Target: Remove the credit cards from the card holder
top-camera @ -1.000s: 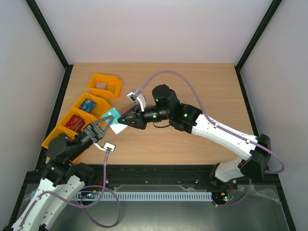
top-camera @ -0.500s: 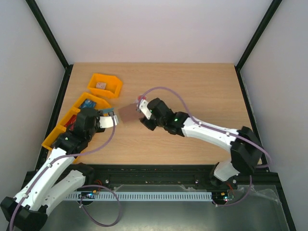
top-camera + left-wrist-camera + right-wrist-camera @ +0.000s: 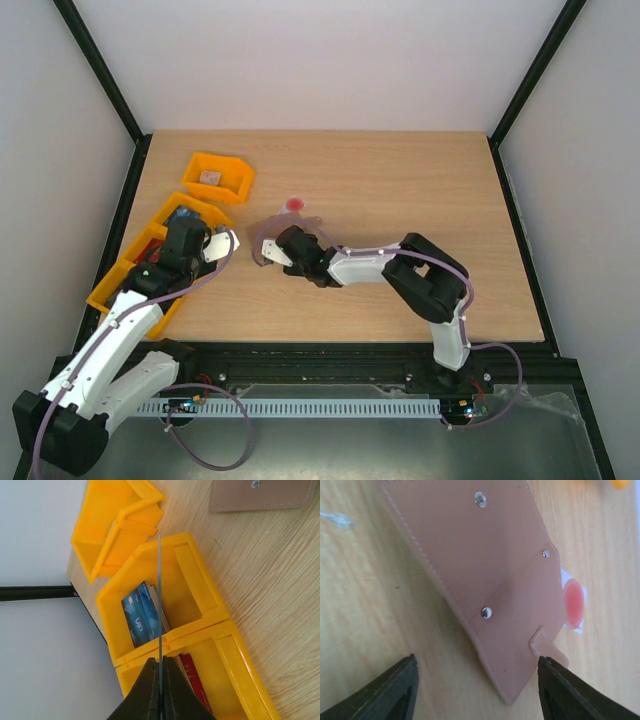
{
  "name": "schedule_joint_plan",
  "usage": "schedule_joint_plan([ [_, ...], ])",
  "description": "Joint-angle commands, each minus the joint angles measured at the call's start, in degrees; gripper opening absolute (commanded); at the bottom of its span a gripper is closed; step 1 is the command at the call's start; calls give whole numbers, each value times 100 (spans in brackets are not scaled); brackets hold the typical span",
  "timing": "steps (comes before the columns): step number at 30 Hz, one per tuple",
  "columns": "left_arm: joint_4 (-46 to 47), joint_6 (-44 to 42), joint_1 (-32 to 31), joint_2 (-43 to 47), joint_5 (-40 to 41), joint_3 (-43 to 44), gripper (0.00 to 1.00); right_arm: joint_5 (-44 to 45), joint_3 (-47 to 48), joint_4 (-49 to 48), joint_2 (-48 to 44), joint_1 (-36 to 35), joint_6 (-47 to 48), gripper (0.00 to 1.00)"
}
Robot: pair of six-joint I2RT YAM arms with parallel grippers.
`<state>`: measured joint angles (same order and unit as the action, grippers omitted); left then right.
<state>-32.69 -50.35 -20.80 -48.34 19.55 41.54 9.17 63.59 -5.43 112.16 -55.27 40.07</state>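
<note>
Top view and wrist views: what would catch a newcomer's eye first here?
The left pincer grips a thin card edge-on over an orange bin that holds a blue card, at the left of the table. Nearer the middle, the brown holder lies under the open right pincer. A pale card with a red dot pokes out at the holder's far edge.

- Desk (image 3: 400, 190): light wood grain.
- Orange plastic bin (image 3: 237, 187): stands alone at the far left and holds one small grey-brown item (image 3: 209, 178).
- Row of joined orange bins (image 3: 105, 293): lies along the left edge, nearer than the single bin.
- One compartment (image 3: 192, 575): holds a blue card (image 3: 142, 612) with white lettering.
- Adjacent compartment (image 3: 247, 670): holds a flat red item (image 3: 190, 667), partly hidden.
- Black frame posts (image 3: 100, 70) and pale walls surround the desk.
</note>
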Motion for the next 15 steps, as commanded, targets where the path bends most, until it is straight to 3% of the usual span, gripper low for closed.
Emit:
schedule_joint_plan([
  [1,66,78,32,-11,176,122,2,861,158,-698,513,-29,648,62],
  [11,165,-54,11,-28,192,143,2,1118,533,-696,1271,-39,932,60],
  [13,180,-56,-9,-41,181,148,2,1171,592,-612,1388,-43,972,52],
  [15,154,-54,-21,-43,169,148,2,1325,593,-625,1521,-44,1006,35],
])
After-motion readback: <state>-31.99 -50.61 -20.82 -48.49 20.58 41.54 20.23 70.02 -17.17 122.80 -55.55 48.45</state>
